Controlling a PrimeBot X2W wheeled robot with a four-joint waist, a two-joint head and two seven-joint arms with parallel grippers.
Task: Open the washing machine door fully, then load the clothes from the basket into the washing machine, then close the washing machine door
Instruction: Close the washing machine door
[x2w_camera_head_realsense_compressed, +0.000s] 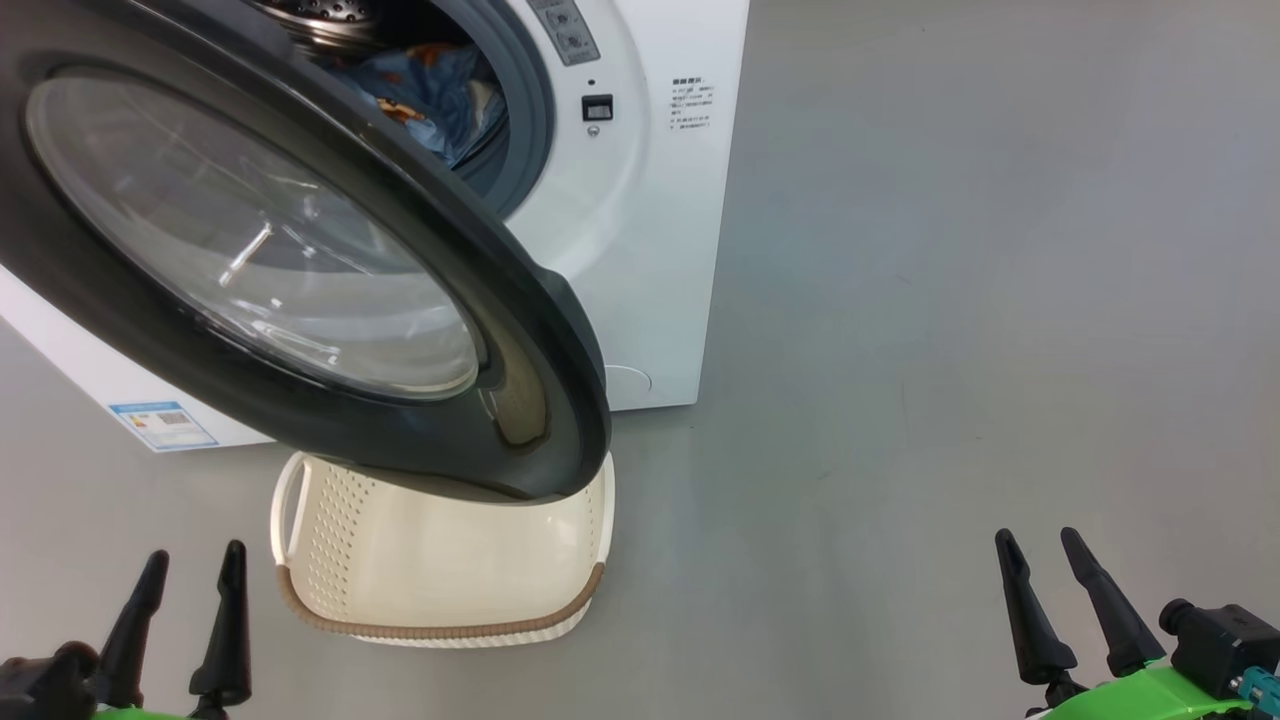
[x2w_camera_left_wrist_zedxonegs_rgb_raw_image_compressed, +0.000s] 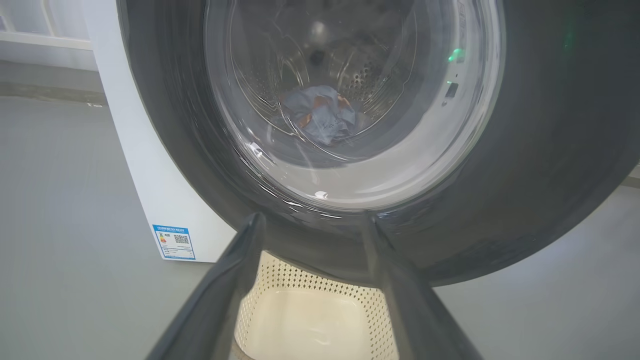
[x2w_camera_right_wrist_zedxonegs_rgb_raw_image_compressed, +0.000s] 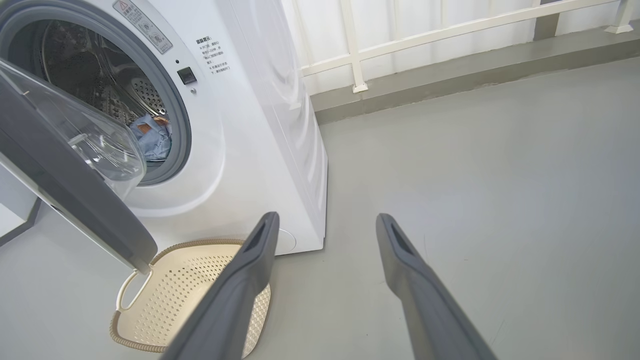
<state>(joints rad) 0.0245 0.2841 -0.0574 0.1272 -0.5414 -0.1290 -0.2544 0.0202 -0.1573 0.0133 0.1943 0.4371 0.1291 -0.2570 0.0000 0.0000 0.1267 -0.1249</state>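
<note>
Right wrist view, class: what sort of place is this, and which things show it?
Probably a laundry corner, perhaps a test room: a white front-loading washing machine on a plain grey floor, a cream basket at its foot, and a white railing behind.

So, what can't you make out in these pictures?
- Head view: far end of the basket, hidden by the washing machine door.
- Head view: most of the clothes, behind that door.
- Left wrist view: the clothes' print, blurred through the door glass.
- Head view: the printed text on the washing machine, too small.
</note>
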